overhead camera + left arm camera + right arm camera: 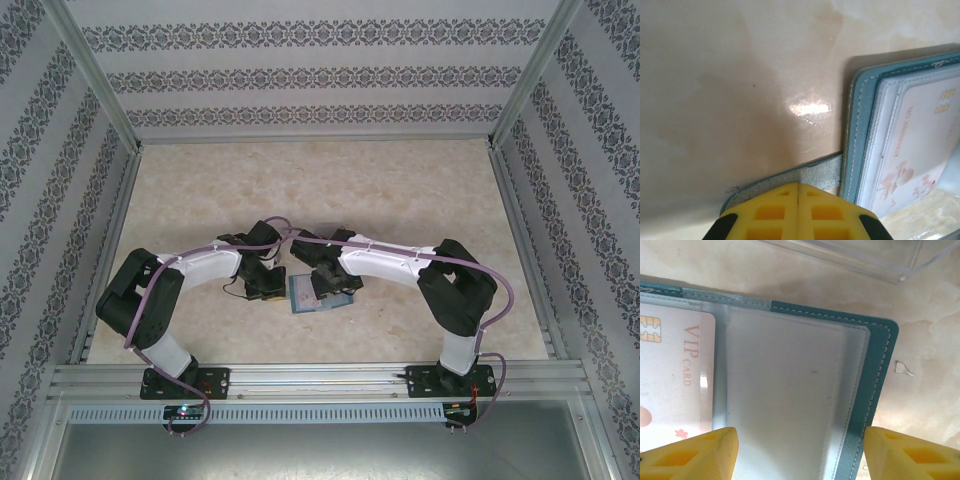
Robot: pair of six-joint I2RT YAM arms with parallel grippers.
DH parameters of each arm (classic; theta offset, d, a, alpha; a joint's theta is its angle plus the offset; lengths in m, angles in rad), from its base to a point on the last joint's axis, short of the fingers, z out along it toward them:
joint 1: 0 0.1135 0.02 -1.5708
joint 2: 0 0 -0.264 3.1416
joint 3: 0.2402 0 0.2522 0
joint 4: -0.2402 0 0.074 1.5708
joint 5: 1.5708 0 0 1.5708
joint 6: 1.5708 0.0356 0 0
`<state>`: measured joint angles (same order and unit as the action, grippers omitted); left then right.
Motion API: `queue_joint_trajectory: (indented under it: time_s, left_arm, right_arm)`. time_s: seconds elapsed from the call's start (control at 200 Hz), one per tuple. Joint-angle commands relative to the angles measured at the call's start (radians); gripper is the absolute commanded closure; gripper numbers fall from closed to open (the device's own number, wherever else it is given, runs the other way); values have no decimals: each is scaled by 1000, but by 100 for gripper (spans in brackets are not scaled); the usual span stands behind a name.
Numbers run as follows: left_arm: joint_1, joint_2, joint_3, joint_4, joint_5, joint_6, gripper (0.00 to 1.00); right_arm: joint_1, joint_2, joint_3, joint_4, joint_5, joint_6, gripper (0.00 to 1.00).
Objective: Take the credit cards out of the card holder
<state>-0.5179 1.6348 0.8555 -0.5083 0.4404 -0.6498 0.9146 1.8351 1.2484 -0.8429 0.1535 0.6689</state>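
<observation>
Right end effector (800, 452): wide, straddling card holder (879, 375) panel | left end effector (799, 192): closed, tips on side tab (815, 172) | 1 credit card (675, 385): sleeved, just outside 1 right finger | risk: closing here pinches plastic sleeve, dragging holder across counter (715, 100)

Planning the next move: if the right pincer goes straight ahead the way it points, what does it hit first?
Probably the holder's clear pocket, straddled by the open right pincer, just beside the card; depth is hard to judge.
</observation>
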Motion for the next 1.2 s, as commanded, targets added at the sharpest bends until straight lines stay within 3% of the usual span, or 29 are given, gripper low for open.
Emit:
queue_joint_trajectory:
  time_s: [0.0, 0.694, 1.194]
  left_arm:
    - [-9, 18, 20, -9, -5, 22, 99]
    - [-10, 8, 27, -7, 3, 22, 99]
    - [-21, -16, 107, -42, 11, 15, 99]
  right_arm:
    - [5, -12, -7, -22, 35, -14, 32]
    - [-26, -47, -84, 14, 37, -9, 30]
    - [-31, -159, -82, 88, -80, 0, 34]
